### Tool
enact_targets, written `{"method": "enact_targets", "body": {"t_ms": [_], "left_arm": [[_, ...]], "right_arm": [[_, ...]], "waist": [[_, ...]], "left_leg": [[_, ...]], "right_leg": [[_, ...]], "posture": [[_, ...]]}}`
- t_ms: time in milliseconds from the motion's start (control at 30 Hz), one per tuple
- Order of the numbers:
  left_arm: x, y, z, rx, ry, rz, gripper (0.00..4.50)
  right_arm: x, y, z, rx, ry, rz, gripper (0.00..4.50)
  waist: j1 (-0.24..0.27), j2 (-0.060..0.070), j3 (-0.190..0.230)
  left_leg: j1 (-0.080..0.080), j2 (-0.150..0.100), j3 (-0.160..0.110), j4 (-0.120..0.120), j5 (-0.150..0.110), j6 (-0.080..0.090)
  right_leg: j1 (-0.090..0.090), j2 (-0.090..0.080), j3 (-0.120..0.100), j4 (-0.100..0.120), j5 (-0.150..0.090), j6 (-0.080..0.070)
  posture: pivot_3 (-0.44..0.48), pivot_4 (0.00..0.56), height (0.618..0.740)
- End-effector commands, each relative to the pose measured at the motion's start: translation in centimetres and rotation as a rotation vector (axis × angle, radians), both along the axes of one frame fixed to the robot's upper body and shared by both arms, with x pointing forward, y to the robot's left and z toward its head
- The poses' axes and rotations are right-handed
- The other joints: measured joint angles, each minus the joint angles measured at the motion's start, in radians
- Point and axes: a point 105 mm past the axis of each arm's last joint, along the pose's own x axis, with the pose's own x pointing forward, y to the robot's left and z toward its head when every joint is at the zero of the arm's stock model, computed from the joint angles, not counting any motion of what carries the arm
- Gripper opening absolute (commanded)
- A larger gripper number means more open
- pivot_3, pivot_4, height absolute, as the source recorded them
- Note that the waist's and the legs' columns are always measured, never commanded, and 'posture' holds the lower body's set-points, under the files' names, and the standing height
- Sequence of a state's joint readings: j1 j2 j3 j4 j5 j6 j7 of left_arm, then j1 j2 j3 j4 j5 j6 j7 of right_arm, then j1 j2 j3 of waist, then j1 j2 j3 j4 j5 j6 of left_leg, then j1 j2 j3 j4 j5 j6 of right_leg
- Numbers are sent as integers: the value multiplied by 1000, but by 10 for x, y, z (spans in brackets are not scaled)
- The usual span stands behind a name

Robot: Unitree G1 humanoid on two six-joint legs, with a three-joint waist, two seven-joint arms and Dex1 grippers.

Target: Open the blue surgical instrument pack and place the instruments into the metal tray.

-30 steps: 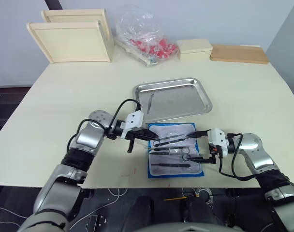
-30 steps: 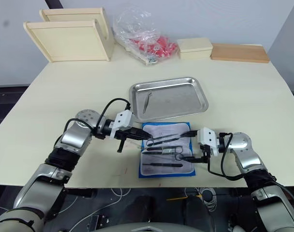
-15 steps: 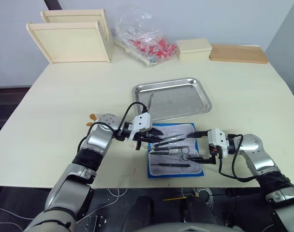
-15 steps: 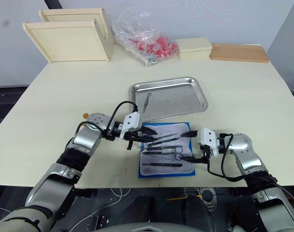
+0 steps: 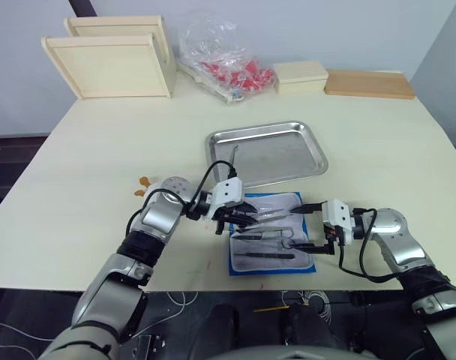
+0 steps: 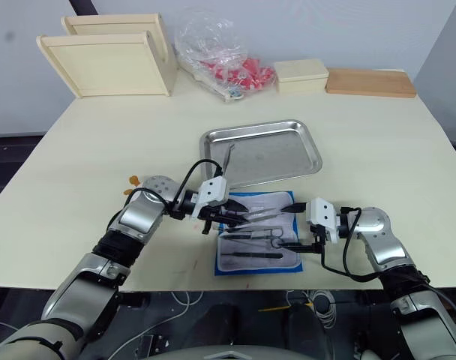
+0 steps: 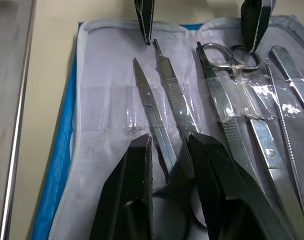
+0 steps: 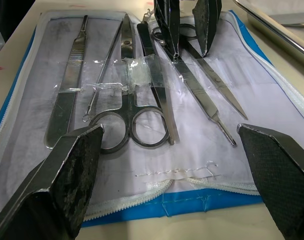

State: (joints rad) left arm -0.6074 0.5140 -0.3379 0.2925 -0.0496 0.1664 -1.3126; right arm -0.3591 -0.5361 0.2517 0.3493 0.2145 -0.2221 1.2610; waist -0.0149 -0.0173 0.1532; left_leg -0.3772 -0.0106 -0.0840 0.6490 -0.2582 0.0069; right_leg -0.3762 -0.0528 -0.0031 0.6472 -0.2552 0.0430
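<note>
my left gripper [image 7: 168, 165] has matt black fingers of hard plastic, and those on my right gripper [image 8: 174, 165] carry a rough, grainy face. the blue surgical instrument pack [image 5: 271, 233] looks like soft cloth, its pale lining matt, with glossy clear plastic pockets. the instruments [image 8: 142, 75] are smooth, dull-silver metal. the metal tray [image 5: 267, 151] is polished steel. the table [image 5: 85, 165] is smooth, matt cream.

Blue surgical instrument pack [image 5: 271, 238] lies open, instruments [image 8: 142, 100] inside, beside metal tray [image 5: 266, 153].
</note>
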Motion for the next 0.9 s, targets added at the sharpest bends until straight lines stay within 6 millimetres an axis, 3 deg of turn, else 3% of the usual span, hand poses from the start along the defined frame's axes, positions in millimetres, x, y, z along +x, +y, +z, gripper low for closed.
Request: {"method": "enact_targets", "body": {"t_ms": [33, 367, 867, 900], "left_arm": [[-2, 5, -15, 79, 44, 54, 1242], [5, 4, -15, 107, 44, 138, 1242], [1, 1, -17, 137, 73, 61, 1242], [0, 1, -17, 140, 78, 53, 1025]], "right_arm": [[-10, -9, -32, -108, 100, -14, 4500], [-11, -7, -33, -103, 101, -17, 4500], [-11, -5, -33, -98, 102, -25, 4500], [-11, -6, -33, -98, 102, -25, 4500]], "waist": [[0, 0, 0], [0, 2, -3], [0, 3, -4], [0, 3, -4]], "left_leg": [[0, 0, 0, 0, 0, 0], [2, 0, 1, 1, 0, 0], [3, 0, 2, 1, 0, 0], [3, 1, 2, 1, 0, 0]], "right_leg": [[0, 0, 0, 0, 0, 0], [1, 0, 2, 2, 0, 0], [1, 1, 3, 2, 0, 0], [1, 2, 4, 2, 0, 0]], "posture": [[0, 150, 740], [0, 150, 740], [0, 150, 740], [0, 150, 740]]}}
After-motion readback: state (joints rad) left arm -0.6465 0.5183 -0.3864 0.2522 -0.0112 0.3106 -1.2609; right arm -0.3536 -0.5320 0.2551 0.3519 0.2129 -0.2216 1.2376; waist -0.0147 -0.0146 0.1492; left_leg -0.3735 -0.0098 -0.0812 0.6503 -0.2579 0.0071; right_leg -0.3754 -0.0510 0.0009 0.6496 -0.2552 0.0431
